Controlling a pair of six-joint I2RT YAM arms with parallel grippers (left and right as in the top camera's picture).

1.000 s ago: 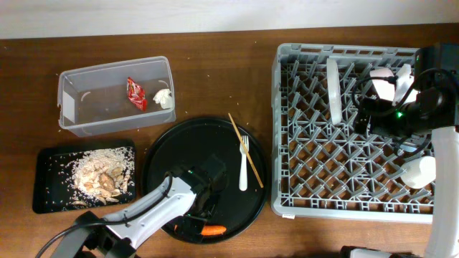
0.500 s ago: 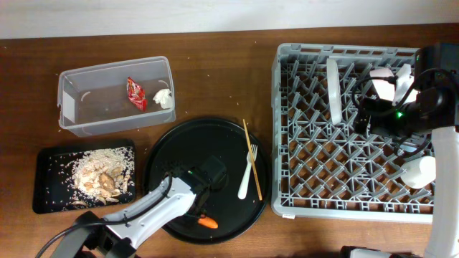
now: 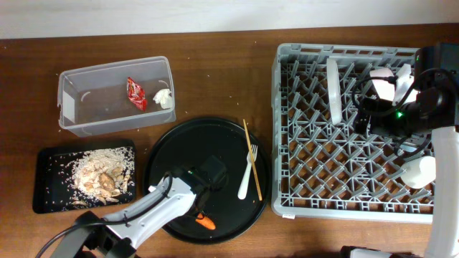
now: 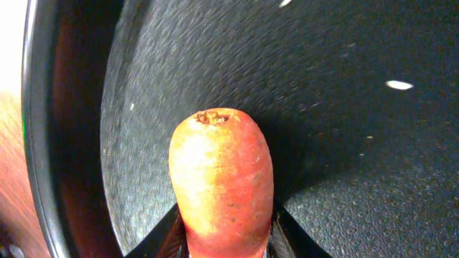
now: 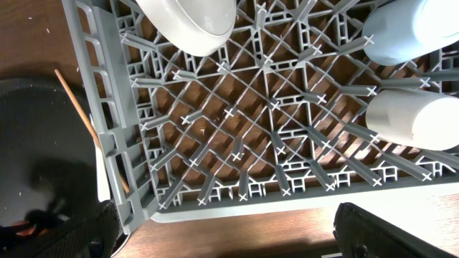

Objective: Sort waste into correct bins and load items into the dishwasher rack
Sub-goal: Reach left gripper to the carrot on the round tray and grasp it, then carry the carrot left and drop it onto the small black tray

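An orange carrot point(image 4: 222, 179) lies on the large round black tray point(image 3: 186, 143) near its front edge. My left gripper point(image 3: 203, 215) is shut on the carrot point(image 3: 206, 222), with a black finger pressed against each side. A white fork point(image 3: 248, 172) and a wooden chopstick point(image 3: 252, 159) lie on the tray's right side. The clear tub point(image 3: 115, 66) holds the red wrapper point(image 3: 135, 93) and white tissue point(image 3: 165, 99). Food scraps point(image 3: 97, 175) fill the small black tray point(image 3: 46, 193). My right gripper point(image 5: 226, 236) hangs open over the grey rack point(image 3: 308, 50).
The rack holds a plate point(image 3: 333, 89) standing on edge, a bowl point(image 5: 190, 21), a light-blue cup point(image 5: 416, 29) and a white cup point(image 5: 419, 118). Bare brown table point(image 3: 215, 79) lies between the tub and the rack.
My left gripper has closed on the carrot, which shifted slightly left and up on the tray. The fork and chopstick swung a little to the right. The right arm has not moved.
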